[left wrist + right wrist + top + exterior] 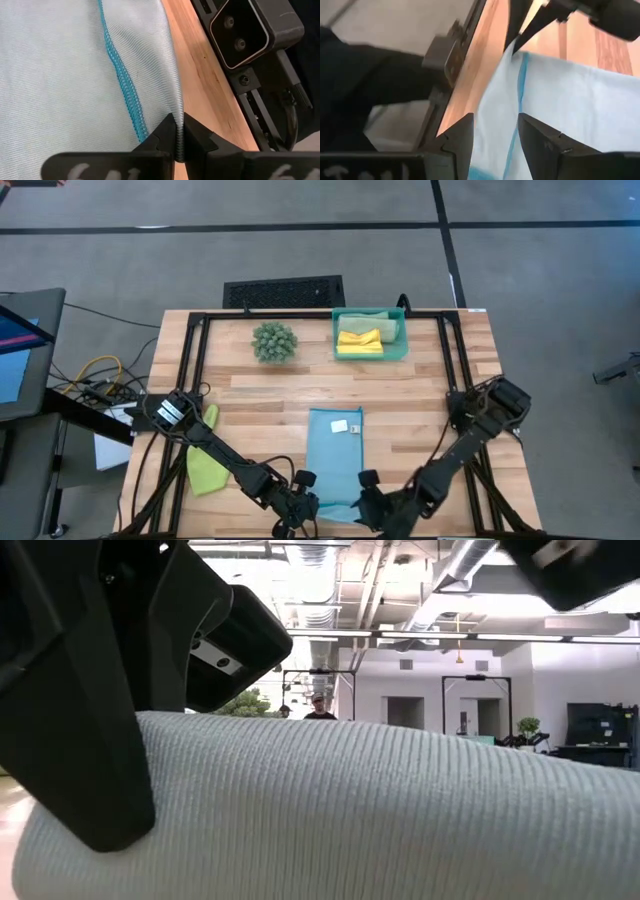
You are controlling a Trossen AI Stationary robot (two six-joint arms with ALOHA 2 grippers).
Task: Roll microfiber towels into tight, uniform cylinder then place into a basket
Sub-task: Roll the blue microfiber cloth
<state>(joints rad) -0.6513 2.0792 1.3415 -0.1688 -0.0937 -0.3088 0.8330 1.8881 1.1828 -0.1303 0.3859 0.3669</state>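
Light blue towel pinched at its near edge, both claws at that end

The light blue towel (pixel 334 455) lies flat on the table (pixel 420 385), its long axis running from the near edge toward the basket (pixel 399 346) at the far side. The left claw (pixel 179 145) is clamped tight on the towel's near hem; the right claw (pixel 495 131) sits just beside it at the same edge, fingers parted above the cloth, not yet gripping. Any roll would run away from both claws, toward the basket.
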